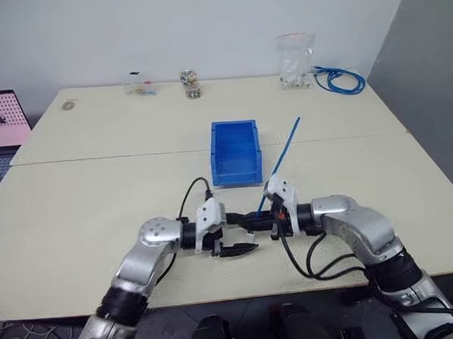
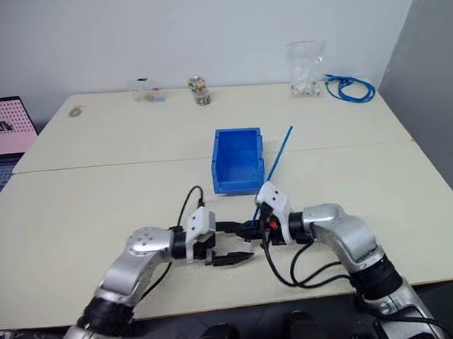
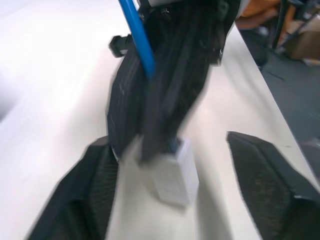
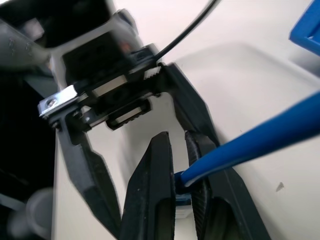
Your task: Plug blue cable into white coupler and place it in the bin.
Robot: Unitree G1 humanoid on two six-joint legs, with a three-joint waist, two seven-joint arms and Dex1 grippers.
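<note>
Over the near edge of the pale table (image 1: pixel 98 191), your two grippers meet tip to tip, and the job now hangs on which way the bin (image 1: pixel 235 151) lies from the loaded hand. Your right gripper (image 4: pixel 182 192) is pinched tight on the blue cable (image 1: pixel 286 147) close to its plug end. From that grip the cable's free length slants up and away toward the far right, passing just beside the bin's right wall without touching it. The white coupler (image 3: pixel 174 172) sits on the end of the cable at the right fingertips, and appears seated on the plug, though the joint itself is partly hidden by the fingers. Your left gripper (image 3: pixel 170 195) stands wide, its two pads apart on either side of the coupler and holding nothing, so the assembly looks to be carried by the right hand alone. The bin rests straight ahead of both hands, open top up, lowered lip facing you, a little nearer the right wrist than the left. Judging from this, the carry runs forward along the table, and the cable's long axis already points roughly past the bin, so the trailing end may catch the right wall as you go in.
</note>
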